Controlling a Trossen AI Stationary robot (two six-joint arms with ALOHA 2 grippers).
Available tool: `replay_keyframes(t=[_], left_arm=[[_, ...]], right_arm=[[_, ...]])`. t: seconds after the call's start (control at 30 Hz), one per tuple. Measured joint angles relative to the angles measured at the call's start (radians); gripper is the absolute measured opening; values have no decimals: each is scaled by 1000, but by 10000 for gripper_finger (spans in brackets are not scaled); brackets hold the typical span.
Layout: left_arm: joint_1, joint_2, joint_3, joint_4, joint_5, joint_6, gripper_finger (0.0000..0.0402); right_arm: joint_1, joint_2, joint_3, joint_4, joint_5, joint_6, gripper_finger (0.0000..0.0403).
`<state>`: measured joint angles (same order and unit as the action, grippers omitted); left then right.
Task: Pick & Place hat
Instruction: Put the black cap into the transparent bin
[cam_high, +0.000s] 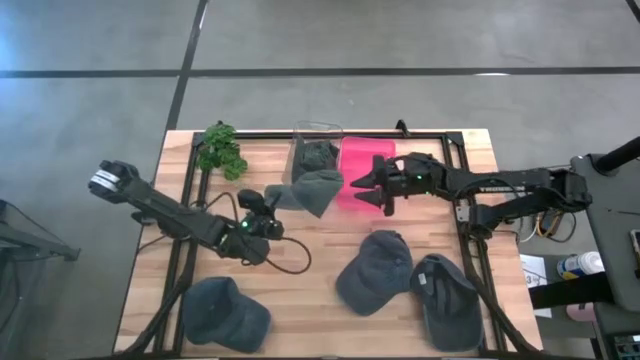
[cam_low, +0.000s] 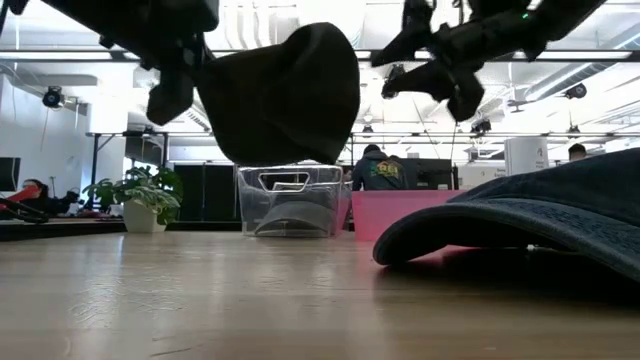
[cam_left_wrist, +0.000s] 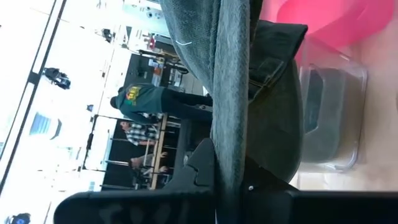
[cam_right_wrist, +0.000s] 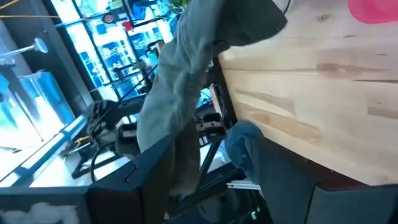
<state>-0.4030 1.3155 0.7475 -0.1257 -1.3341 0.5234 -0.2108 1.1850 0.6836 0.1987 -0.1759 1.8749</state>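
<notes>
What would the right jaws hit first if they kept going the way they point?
Probably the hat hanging from the left gripper: the open right gripper points at it over the pink bin. Heights look similar, but depth is unclear.

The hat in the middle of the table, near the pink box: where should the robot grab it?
Probably by the soft crown of the middle hat, pinched from straight above. It lies flat on the table, so no edge stands up for the fingers to slip under, and another hat crowds the side toward the right arm. The open right gripper hovers nearest.
</notes>
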Motion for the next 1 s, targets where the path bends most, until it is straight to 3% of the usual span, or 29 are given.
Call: replay_keyframes(t=[0.5, 0.67, 1.0], left_arm=[[-32, 63, 0, 69, -106, 60, 5], [-30, 76, 0, 70, -111, 55, 5], [-22, 134, 0, 69, -37, 31, 5]], right_arm=[[-58, 196, 33, 212, -70, 55, 206], [-59, 249, 33, 313, -85, 98, 206], [-70, 257, 77, 317, -63, 52, 199]])
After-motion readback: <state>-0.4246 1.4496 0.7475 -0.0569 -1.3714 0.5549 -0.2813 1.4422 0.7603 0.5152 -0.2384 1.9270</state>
